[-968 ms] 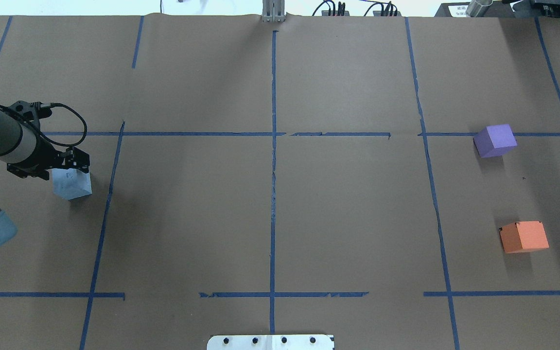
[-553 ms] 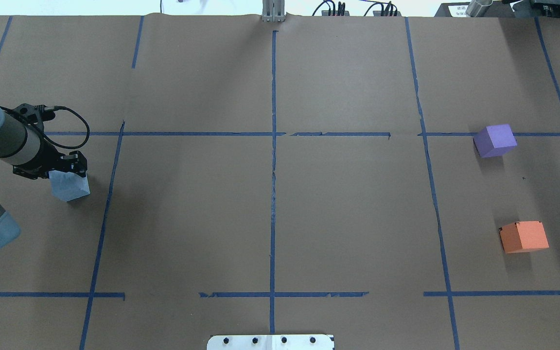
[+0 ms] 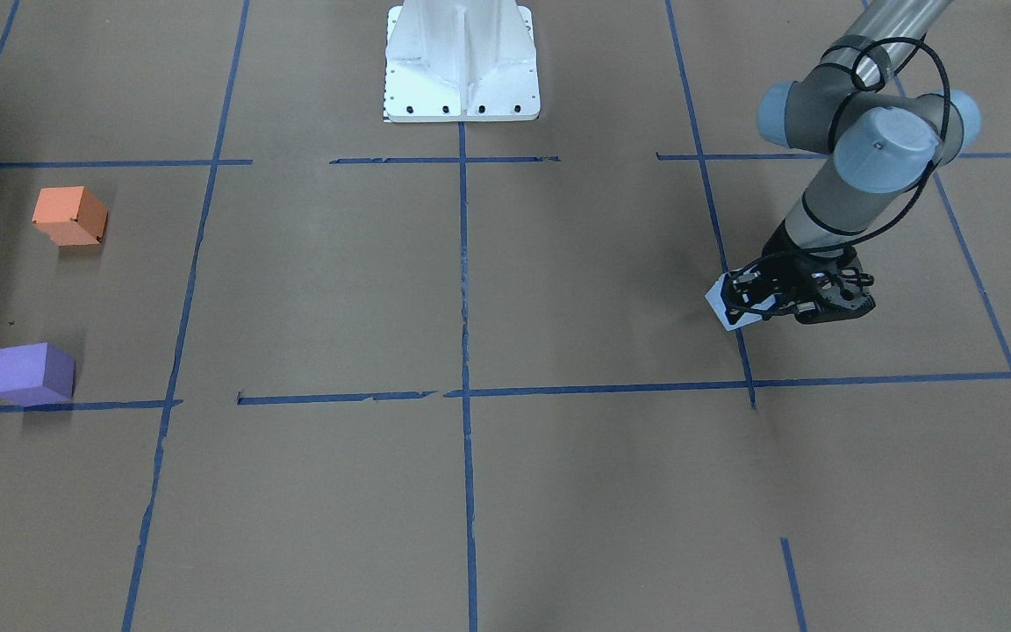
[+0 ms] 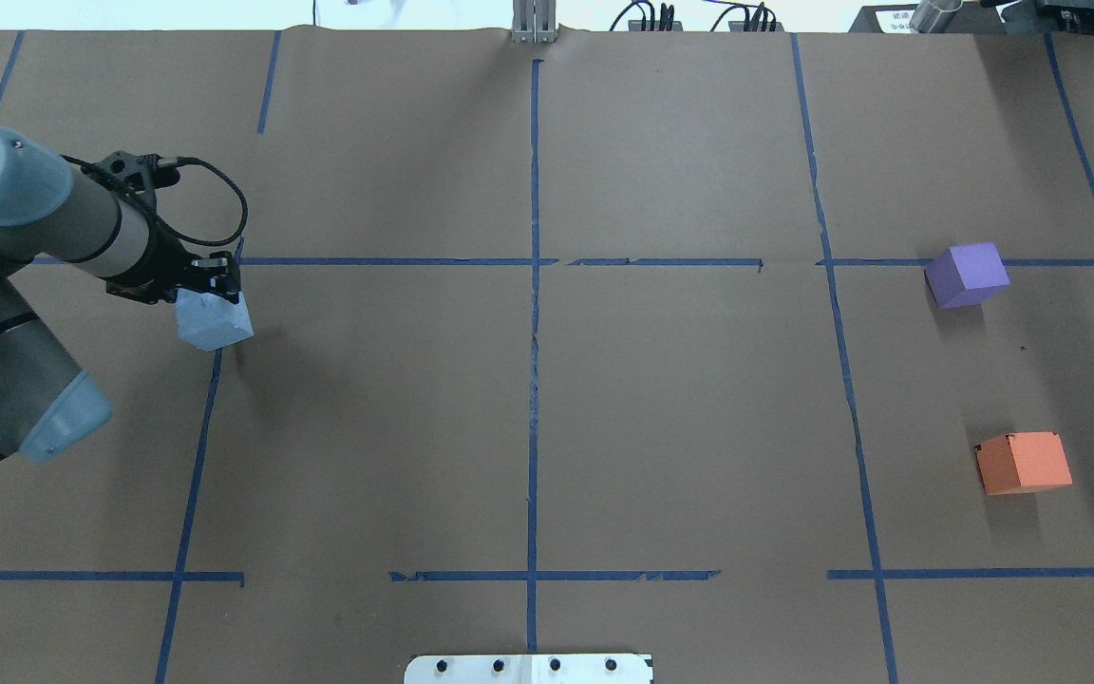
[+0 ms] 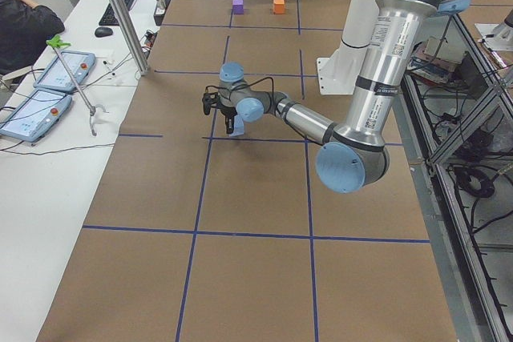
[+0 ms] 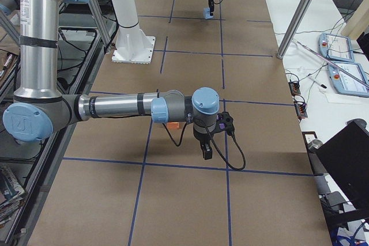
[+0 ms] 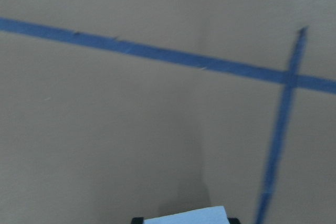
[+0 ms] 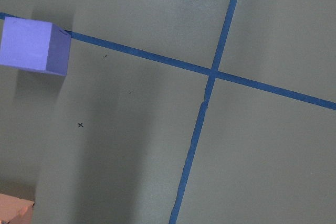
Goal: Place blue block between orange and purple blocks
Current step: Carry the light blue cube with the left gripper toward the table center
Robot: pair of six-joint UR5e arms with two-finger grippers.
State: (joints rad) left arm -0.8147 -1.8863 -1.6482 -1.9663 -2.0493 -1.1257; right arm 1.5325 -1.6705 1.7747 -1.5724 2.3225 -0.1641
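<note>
My left gripper [image 4: 206, 289] is shut on the pale blue block [image 4: 215, 323] and holds it above the table's left part, over a blue tape line. The block also shows in the front view [image 3: 727, 309] and at the bottom edge of the left wrist view [image 7: 186, 216]. The purple block [image 4: 968, 275] and the orange block [image 4: 1024, 463] rest far to the right, apart from each other. My right gripper [image 6: 206, 152] hangs near those two blocks and shows only in the exterior right view, so I cannot tell if it is open or shut.
Brown paper with blue tape lines [image 4: 534, 332] covers the table. The white robot base plate [image 3: 462, 61] sits at the near middle edge. A side table [image 5: 56, 78] with tablets and a seated person is beyond the far edge.
My left arm has moved the blue block to the right and farther from the robot. The purple and orange blocks have not moved.
</note>
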